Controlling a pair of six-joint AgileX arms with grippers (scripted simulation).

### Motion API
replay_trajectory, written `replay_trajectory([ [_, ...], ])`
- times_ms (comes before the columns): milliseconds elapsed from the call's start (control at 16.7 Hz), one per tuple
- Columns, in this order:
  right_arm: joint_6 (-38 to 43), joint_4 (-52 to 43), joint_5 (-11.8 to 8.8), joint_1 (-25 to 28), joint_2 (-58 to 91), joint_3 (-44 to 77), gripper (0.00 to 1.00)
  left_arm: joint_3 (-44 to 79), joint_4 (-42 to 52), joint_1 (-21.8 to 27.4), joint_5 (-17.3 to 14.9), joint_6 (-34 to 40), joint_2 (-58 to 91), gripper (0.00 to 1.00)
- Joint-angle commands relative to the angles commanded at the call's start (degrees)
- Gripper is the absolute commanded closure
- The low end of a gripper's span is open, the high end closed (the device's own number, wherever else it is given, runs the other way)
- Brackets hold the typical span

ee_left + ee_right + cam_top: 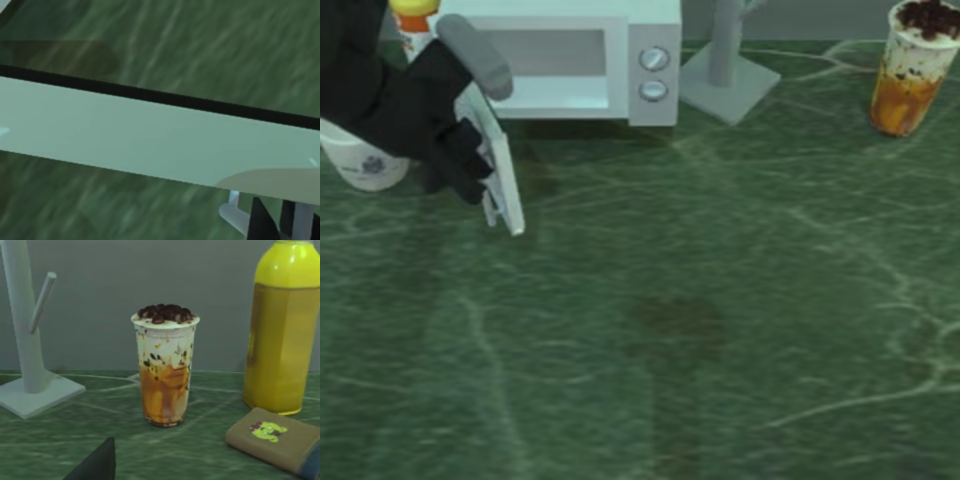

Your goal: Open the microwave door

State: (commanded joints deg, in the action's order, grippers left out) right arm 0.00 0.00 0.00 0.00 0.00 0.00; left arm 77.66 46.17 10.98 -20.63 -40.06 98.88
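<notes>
Microwave sits at the table's far edge, left of centre. The microwave door is already swung well out toward the front, cavity exposed. Left end effector is at the door's free edge; can't tell if it's pinching the handle or just pressed against it. I'd expect the door to be light, rigid and hinge-bound, so hold near the handle edge and follow the arc. Right arm is parked well back from the drink cup.

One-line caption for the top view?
Left gripper at the microwave door, swung open from the microwave; right arm out of view.
</notes>
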Motion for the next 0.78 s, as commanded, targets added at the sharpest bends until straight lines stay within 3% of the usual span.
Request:
replay_trajectory([
  [420, 0.0, 0.0, 0.0, 0.0, 0.0, 0.0, 0.00, 1.3, 4.6, -4.2, -3.7, -10.6, 0.7, 1.00],
  [780, 0.0, 0.0, 0.0, 0.0, 0.0, 0.0, 0.00, 1.4, 4.9, -4.6, -4.0, -11.4, 0.7, 1.00],
])
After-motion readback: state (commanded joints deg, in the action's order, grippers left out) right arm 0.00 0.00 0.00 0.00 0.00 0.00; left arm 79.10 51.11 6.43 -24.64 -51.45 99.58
